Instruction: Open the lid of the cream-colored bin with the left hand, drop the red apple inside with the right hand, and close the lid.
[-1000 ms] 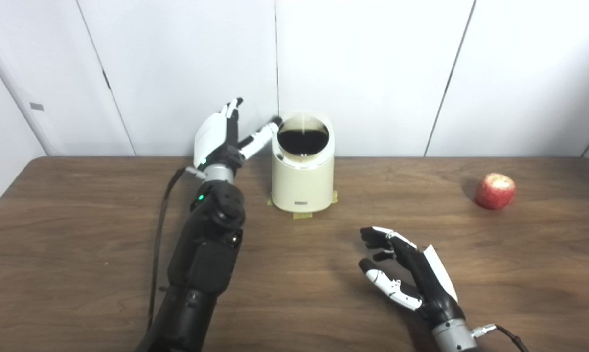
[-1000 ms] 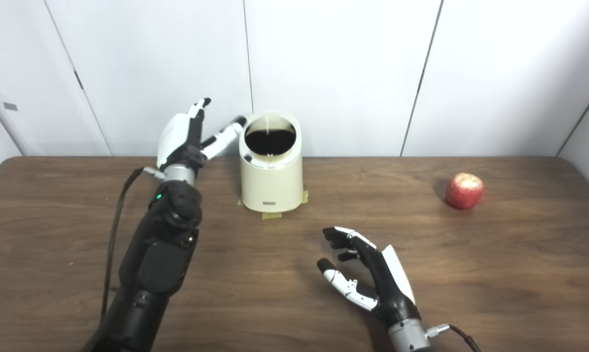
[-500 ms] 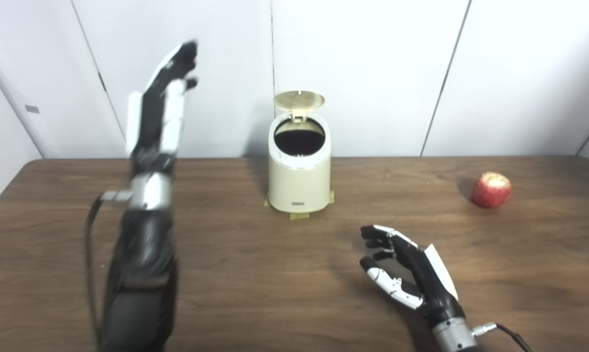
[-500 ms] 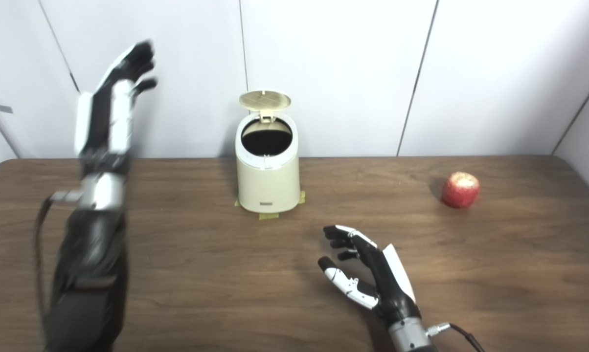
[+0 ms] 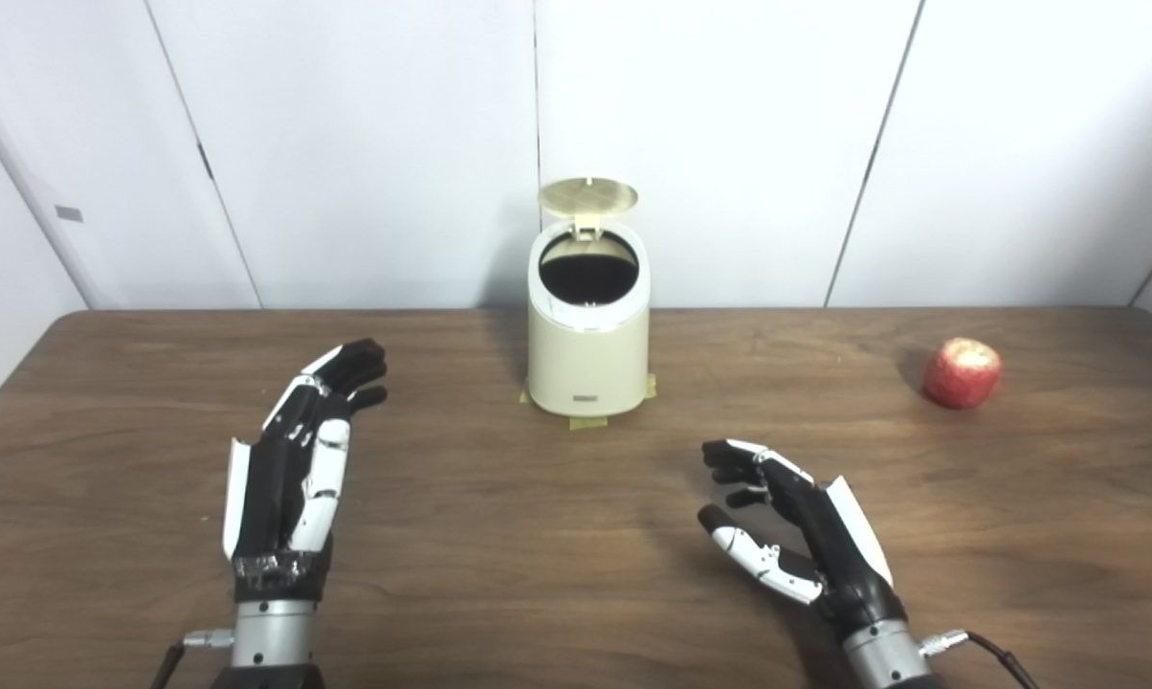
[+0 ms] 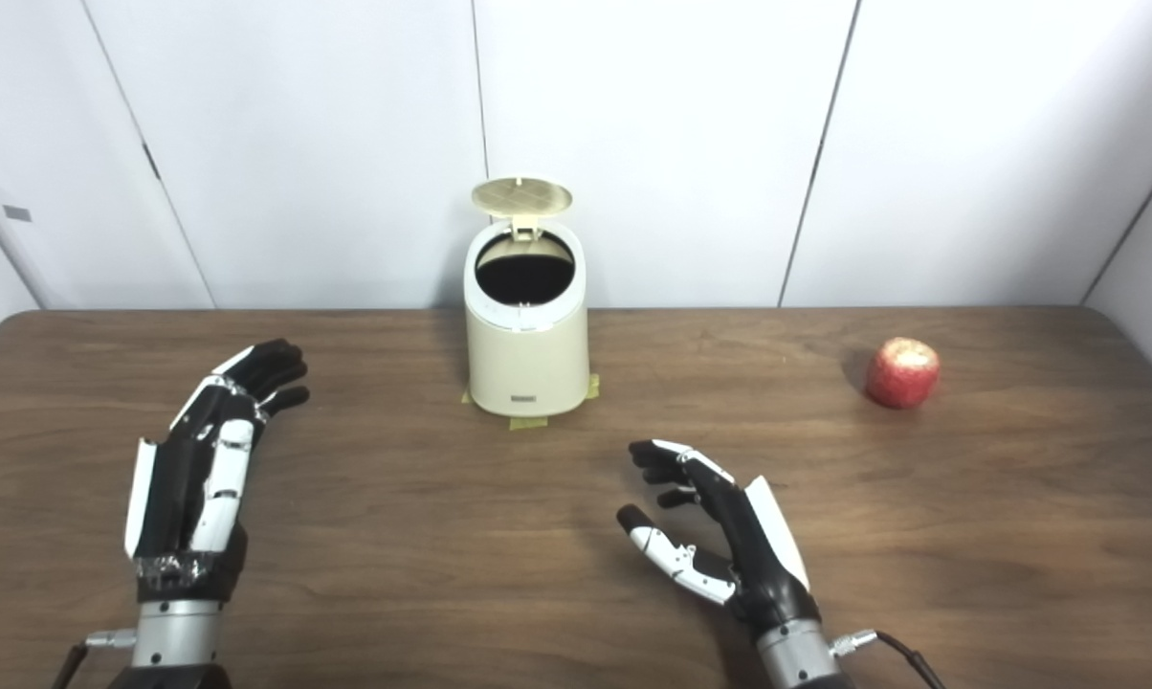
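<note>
The apple [image 5: 963,372] lies on the table [image 5: 499,536] at the far right, well apart from both hands; it sits farther back and to the right of the right hand [image 5: 804,536], with bare wood between them, and the left hand [image 5: 294,469] is on the opposite side of the table from it. The bin [image 5: 587,335] stands at the back middle of the table, near the wall [image 5: 729,144], roughly between the two hands but farther away than either; neither hand touches it.

The apple is round, so no long axis can be told; a pale patch shows on its upper side, facing up. The bin stands upright, its long axis vertical, its round mouth tilted toward the front; the lid [image 5: 587,196] is swung up on a hinge at the back rim and stands open above the mouth, its ribbed underside facing forward. Strips of tape [image 5: 590,419] show at the foot of the bin, on the table.

Inside the bin only darkness shows; whether anything lies in it cannot be told.

The left hand holds nothing; its fingers [image 5: 356,364] are loosely bent and close together, pointing away toward the back, palm turned inward. The right hand also holds nothing; its fingers [image 5: 739,464] are loosely curled and spread, the thumb apart from them, the palm facing left.
</note>
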You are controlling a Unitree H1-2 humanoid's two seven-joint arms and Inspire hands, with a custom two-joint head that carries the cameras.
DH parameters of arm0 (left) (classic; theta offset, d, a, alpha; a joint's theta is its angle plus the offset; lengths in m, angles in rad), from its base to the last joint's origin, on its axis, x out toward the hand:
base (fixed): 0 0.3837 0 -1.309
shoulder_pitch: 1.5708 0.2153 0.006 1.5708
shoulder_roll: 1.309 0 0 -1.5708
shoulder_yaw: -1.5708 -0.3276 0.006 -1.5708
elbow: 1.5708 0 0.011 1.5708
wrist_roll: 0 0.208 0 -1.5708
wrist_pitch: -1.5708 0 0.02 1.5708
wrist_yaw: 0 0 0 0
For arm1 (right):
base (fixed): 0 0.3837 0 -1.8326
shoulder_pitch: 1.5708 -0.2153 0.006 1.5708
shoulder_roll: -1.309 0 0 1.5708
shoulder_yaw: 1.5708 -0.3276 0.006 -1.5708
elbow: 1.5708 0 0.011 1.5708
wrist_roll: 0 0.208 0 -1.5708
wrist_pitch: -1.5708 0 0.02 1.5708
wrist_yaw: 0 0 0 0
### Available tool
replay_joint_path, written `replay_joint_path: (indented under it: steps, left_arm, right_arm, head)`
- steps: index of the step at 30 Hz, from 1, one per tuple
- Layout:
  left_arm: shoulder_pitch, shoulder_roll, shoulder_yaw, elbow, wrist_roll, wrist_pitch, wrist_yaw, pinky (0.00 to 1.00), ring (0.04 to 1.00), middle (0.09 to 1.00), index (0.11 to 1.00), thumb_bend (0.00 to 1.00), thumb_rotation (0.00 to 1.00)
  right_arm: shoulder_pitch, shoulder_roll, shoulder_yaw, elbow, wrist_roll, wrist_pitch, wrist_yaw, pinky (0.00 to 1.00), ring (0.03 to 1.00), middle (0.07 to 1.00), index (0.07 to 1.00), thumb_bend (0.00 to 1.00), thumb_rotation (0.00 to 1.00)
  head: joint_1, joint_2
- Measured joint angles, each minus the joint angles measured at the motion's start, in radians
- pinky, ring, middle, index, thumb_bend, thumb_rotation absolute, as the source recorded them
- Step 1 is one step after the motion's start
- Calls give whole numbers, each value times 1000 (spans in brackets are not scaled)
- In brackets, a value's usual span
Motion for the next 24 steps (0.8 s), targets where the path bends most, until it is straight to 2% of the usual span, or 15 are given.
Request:
replay_joint_path:
  steps: [3, 8, 10, 11, 12, 14, 15, 18, 19, 21, 23, 24]
  left_arm:
    - [9, -3, -6, 10, -14, -39, -4, 790, 820, 817, 786, 175, 625]
    - [15, -7, -18, 21, -35, -43, -18, 827, 834, 825, 801, 190, 647]
    - [19, -9, -18, 31, -34, -43, -18, 823, 835, 828, 802, 189, 655]
    - [21, -10, -18, 34, -31, -43, -18, 812, 832, 829, 802, 180, 644]
    - [21, -10, -19, 37, -27, -43, -18, 803, 831, 828, 798, 180, 647]
    - [20, -10, -20, 42, -4, -43, -18, 791, 831, 828, 795, 169, 658]
    - [19, -9, -19, 49, 6, -44, -18, 784, 828, 825, 790, 166, 661]
    - [17, -6, -15, 80, 29, -50, -16, 774, 820, 815, 782, 174, 660]
    - [19, -5, -13, 85, 34, -50, -15, 770, 816, 812, 779, 176, 647]
    - [22, -7, -13, 87, 36, -49, -14, 761, 807, 805, 773, 165, 616]
    - [21, -10, -16, 86, 36, -49, -14, 753, 802, 799, 768, 159, 592]
    - [21, -12, -16, 86, 36, -48, -14, 748, 801, 798, 766, 159, 586]
  right_arm:
    - [0, -1, -3, 0, 4, -13, -3, 640, 738, 765, 758, 219, 502]
    - [-3, 3, -45, -34, 74, -15, -7, 652, 747, 767, 755, 239, 489]
    - [-20, -6, -69, -95, 92, -13, -4, 656, 762, 787, 777, 322, 564]
    - [-38, -22, -78, -128, 100, -2, 7, 713, 822, 847, 837, 469, 551]
    - [-63, -51, -85, -154, 107, 17, 32, 746, 858, 888, 881, 587, 536]
    - [-139, -160, -86, -202, 94, 82, 114, 800, 928, 962, 952, 800, 531]
    - [-181, -224, -90, -209, 68, 116, 150, 780, 929, 974, 959, 859, 509]
    - [-315, -424, -100, -208, -61, 199, 244, 803, 955, 993, 948, 963, 466]
    - [-354, -472, -98, -208, -100, 226, 269, 772, 945, 995, 942, 982, 459]
    - [-434, -548, -71, -211, -198, 296, 340, 748, 954, 999, 937, 998, 473]
    - [-495, -594, -25, -209, -270, 346, 420, 773, 961, 999, 911, 1000, 442]
    - [-521, -605, -3, -203, -297, 365, 460, 746, 951, 991, 894, 1000, 428]
  head:
    - [0, -9]
    - [-6, -6]
    - [-12, -9]
    - [-14, -11]
    - [-17, -15]
    - [-17, -20]
    - [-15, -20]
    - [-15, -20]
    - [-15, -20]
    - [-14, -21]
    - [-14, -22]
    - [-11, -23]
